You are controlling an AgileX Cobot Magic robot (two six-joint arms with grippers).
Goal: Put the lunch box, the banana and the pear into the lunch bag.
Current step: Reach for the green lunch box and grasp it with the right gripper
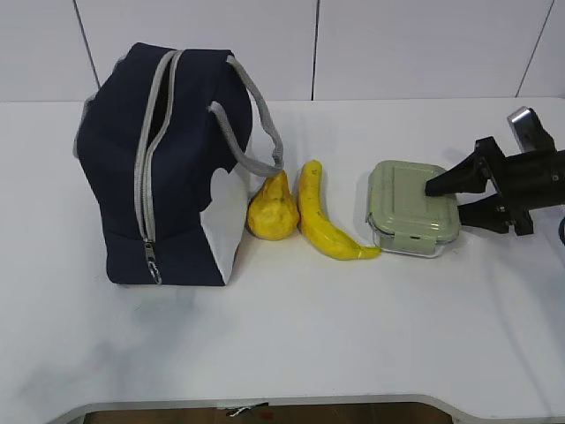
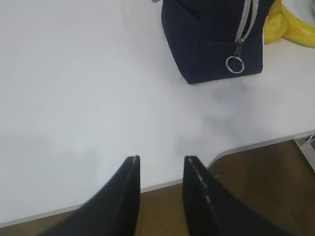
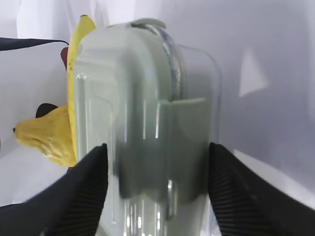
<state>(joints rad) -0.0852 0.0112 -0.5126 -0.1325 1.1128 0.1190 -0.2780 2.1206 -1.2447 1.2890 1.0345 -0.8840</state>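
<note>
At the far left the lunch bag is seen standing upright on the table, its zipper part-open at the top. The left gripper is held well back near the table's front edge, fingers slightly parted and empty, the bag's ring pull well ahead of it. Just beside the bag the pear is found, then the banana, its long axis running front to back. Rightmost, the lunch box is straddled by the right gripper, whose fingers are spread wide on either side of its right end, not yet closed. The right arm is judged much the nearer.
</note>
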